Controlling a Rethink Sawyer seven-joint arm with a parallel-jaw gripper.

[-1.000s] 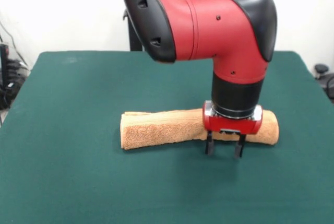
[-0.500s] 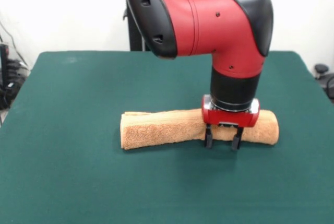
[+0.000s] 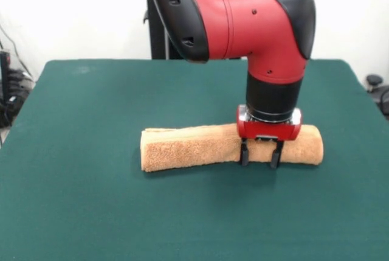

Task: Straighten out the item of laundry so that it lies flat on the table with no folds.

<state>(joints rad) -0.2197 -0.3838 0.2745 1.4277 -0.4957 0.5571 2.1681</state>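
Observation:
The item of laundry (image 3: pixel 182 145) is an orange-tan towel folded into a long thick band. It lies across the middle of the dark green table (image 3: pixel 91 103), with its left end slightly nearer than its right. My gripper (image 3: pixel 260 159) points straight down at the band's near edge, right of its middle. It is open, and the two dark fingertips (image 3: pixel 244 156) stand apart in front of the towel's near side. The red wrist hides part of the towel's top behind it. No label shows on the towel.
Green cloth stretches widely on all sides of the towel. Dark cables and gear (image 3: pixel 7 90) sit beyond the table's left edge. A small black object (image 3: pixel 374 81) is past the right edge.
The gripper has moved away from the table's near side, up against the towel's near edge. Its fingers are still as far apart. The towel has hardly shifted.

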